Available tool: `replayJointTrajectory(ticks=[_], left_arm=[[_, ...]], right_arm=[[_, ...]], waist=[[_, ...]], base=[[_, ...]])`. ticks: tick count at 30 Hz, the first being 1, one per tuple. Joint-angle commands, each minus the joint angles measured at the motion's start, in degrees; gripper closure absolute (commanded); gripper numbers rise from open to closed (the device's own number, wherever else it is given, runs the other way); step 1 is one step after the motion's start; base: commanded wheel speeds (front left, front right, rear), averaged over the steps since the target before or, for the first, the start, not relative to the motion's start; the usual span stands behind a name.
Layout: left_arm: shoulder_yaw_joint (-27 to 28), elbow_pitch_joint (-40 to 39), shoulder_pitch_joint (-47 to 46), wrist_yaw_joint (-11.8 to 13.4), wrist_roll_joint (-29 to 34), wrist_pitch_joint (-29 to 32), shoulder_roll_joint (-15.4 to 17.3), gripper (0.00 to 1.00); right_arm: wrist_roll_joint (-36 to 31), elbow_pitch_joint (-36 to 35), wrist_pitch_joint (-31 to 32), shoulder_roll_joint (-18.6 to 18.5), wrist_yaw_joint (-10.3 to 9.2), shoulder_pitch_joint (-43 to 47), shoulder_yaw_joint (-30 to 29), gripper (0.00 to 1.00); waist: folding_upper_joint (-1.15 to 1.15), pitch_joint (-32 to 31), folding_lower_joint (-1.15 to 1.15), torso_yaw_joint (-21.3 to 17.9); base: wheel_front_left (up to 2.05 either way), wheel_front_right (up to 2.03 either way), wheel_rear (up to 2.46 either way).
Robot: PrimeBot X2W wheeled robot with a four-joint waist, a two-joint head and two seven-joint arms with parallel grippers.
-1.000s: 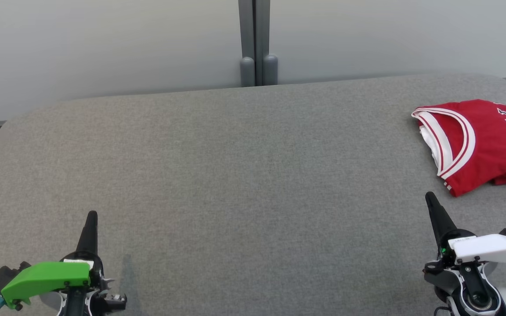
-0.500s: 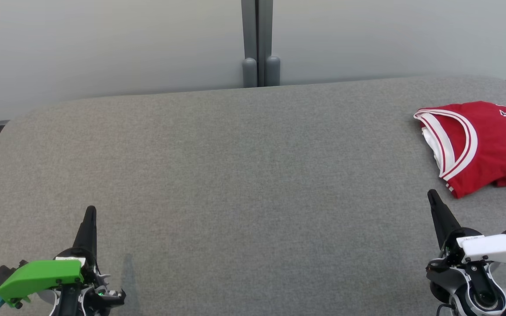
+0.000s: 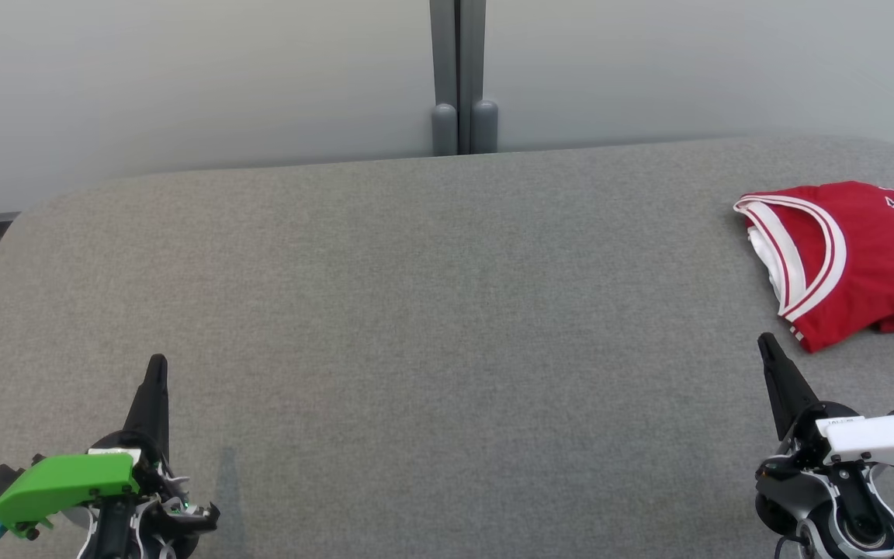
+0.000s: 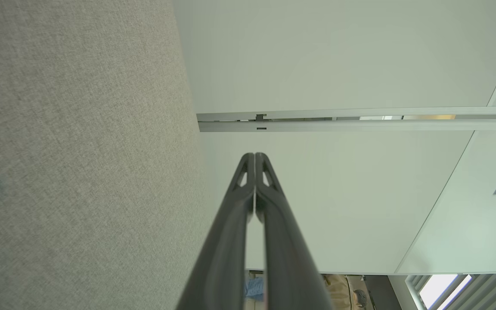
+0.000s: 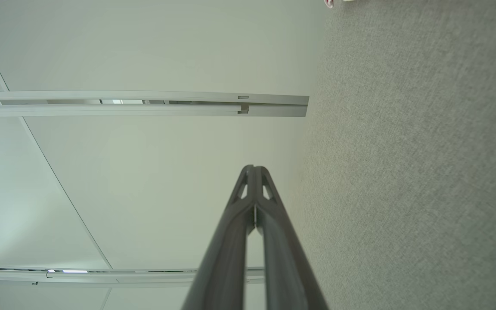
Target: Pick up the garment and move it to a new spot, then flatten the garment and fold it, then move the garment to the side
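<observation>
**Head view.** The red sleeveless fabric jersey (image 3: 858, 256), banded in white at its openings and lettered in dark print, is lying folded in fairly flat layers at 3 o'clock on the grey cloth-covered surface (image 3: 431, 295), close to its rounded far corner. I am holding my left tool (image 3: 154, 380) at 7 o'clock and my right tool (image 3: 771, 357) at 5 o'clock. Both are clenched on nothing, and the right one is sitting near the jersey's closest corner but apart from it.

**Wrist views.** The dark fingers (image 4: 230, 241) of the left tool and the fingers (image 5: 228, 249) of the right are pressing together tip to tip.

**Handling (judged).** The jersey is looking light, limp and a little slick, so it will be sagging from any hold; nothing about it seems fragile. I am favouring a pinch on the white-banded opening at the jersey's 9 o'clock side, where the doubled trim is offering firmer purchase than the loose middle.

**Hidden.** The jersey is running off the 3 o'clock edge, so the lettering is only partly legible. Its hem, outline and layer count cannot be told. A pinkish scrap at 1 o'clock in the right wrist view may be its corner, but it is too small to tell.
</observation>
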Motion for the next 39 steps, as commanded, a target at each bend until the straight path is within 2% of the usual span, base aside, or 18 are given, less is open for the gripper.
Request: replayJointTrajectory(ticks=[1, 39], left_arm=[[0.15, -0.21, -0.54, -0.24, -0.20, 0.22, 0.40, 1.00], [0.14, -0.21, -0.53, -0.24, -0.21, 0.21, 0.40, 1.00]], right_arm=[[0.11, -0.21, 0.21, -0.30, -0.01, 0.79, -0.14, 1.00], [0.11, -0.20, 0.21, -0.30, -0.02, 0.78, -0.13, 1.00]], waist=[[0.00, 0.00, 0.00, 0.00], [0.00, 0.00, 0.00, 0.00]], base=[[0.00, 0.00, 0.00], [0.00, 0.00, 0.00]])
